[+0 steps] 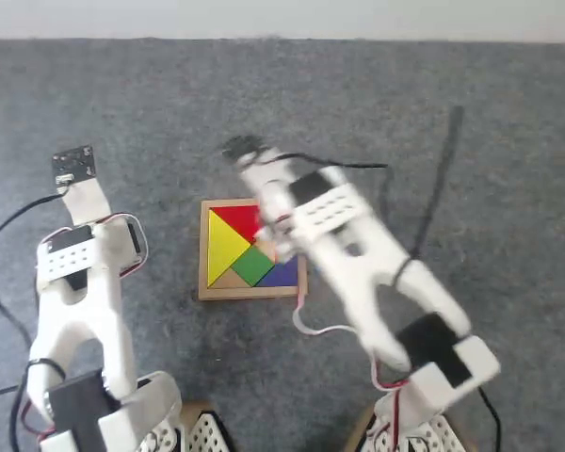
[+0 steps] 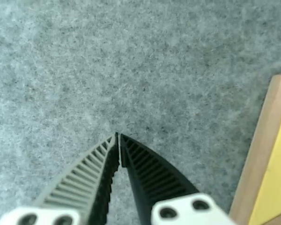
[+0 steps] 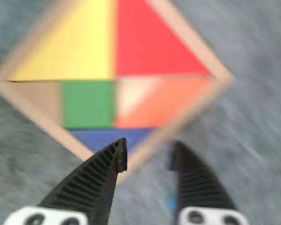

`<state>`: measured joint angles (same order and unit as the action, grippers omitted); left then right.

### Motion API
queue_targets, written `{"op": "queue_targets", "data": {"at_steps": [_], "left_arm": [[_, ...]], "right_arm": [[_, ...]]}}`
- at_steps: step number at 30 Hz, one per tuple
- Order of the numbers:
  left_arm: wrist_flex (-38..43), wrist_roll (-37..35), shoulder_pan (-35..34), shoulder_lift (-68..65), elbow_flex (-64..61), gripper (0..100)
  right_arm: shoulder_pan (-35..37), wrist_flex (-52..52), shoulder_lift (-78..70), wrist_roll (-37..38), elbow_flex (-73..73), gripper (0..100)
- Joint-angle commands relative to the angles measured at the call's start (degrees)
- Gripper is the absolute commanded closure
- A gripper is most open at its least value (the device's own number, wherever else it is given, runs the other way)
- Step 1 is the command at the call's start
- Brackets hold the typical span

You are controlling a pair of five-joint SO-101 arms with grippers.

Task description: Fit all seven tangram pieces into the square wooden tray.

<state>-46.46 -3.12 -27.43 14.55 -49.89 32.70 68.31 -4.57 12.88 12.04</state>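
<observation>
Tangram pieces fill the square wooden tray [image 1: 249, 292] at the centre of the high view. The yellow triangle [image 3: 75, 47] and red triangle [image 3: 150, 42] take one half, and the tan triangle [image 3: 37, 96], green square [image 3: 86, 104], pale piece [image 3: 133, 91], orange piece [image 3: 173, 101] and blue piece [image 3: 107, 136] take the other. Blur hides whether every seam lies flush. The right gripper [image 3: 150, 145] hangs over the tray's right-hand side in the high view, its fingers set apart with nothing between them. The left gripper [image 2: 118, 136] sits toward the left of that frame over grey carpet [image 2: 131, 56], well clear of the tray's rim, fingers pressed together and empty. The fitting looks to be at its last step, and the next move probably calls for lifting the right gripper clear without nudging a piece
</observation>
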Motion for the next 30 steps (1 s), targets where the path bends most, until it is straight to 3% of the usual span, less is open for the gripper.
{"op": "queue_targets", "data": {"at_steps": [1, 5, 11, 23, 26, 28, 30], "left_arm": [[0.97, 0.26, 0.09, 0.53, 0.75, 99], [0.97, 0.26, 0.18, 0.53, 0.66, 99], [0.97, 0.35, 0.18, 0.53, 0.75, 99], [0.97, 0.35, 0.18, 0.53, 0.66, 99], [0.97, 0.35, 0.18, 0.53, 0.66, 99], [0.97, 0.35, 0.18, 0.53, 0.66, 99], [0.97, 0.35, 0.18, 0.53, 0.66, 99]], "right_arm": [[-7.87, 0.66, 6.81, -0.35, 4.31, 89.8], [-12.18, -2.77, 9.01, -10.55, 12.48, 82.4], [-10.24, -10.51, 9.36, -24.79, 16.62, 78.6], [-6.2, -13.93, 9.36, -36.75, 19.78, 77.2], [-7.08, -14.55, 9.36, -34.46, 19.87, 77.2], [-8.04, -14.11, 9.36, -25.14, 19.87, 77.4], [-8.31, -14.2, 9.27, -11.25, 20.04, 77.4]]}}
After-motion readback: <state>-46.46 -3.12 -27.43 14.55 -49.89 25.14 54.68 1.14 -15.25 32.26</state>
